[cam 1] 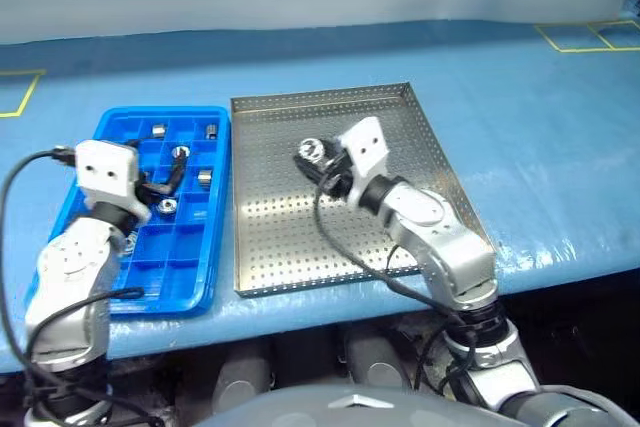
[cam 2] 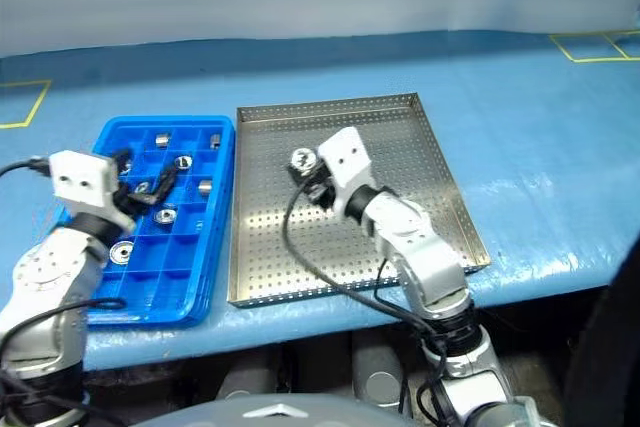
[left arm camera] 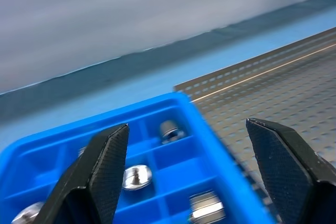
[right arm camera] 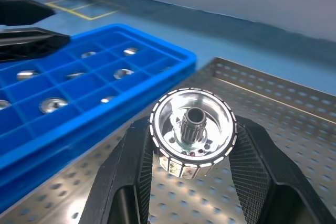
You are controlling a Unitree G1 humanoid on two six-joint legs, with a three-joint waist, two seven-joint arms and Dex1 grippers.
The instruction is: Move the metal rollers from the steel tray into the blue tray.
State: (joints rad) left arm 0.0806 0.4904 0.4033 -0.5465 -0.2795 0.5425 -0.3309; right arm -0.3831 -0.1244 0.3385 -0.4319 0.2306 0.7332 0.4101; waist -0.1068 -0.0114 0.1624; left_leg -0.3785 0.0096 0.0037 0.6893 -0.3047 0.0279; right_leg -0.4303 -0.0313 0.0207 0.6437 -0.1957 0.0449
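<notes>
- Several rollers [cam 2: 205, 186] already sit in separate cells of the blue tray [cam 2: 215, 277].
- The steel tray [cam 2: 420, 162] looks bare (the arm hides part of it), so the one held may be the last.
- The right gripper [right arm camera: 193, 148] pinches a roller [right arm camera: 192, 129] above the steel tray, not yet over the blue one.
- That roller is shiny silver, ribbed around the rim, with a splined centre hub.
- The left gripper [left arm camera: 189, 171] hangs spread and empty over the blue tray.

Right hand [right arm camera: 192, 153] clamps roller [right arm camera: 192, 129] above steel tray [right arm camera: 294, 119].
</notes>
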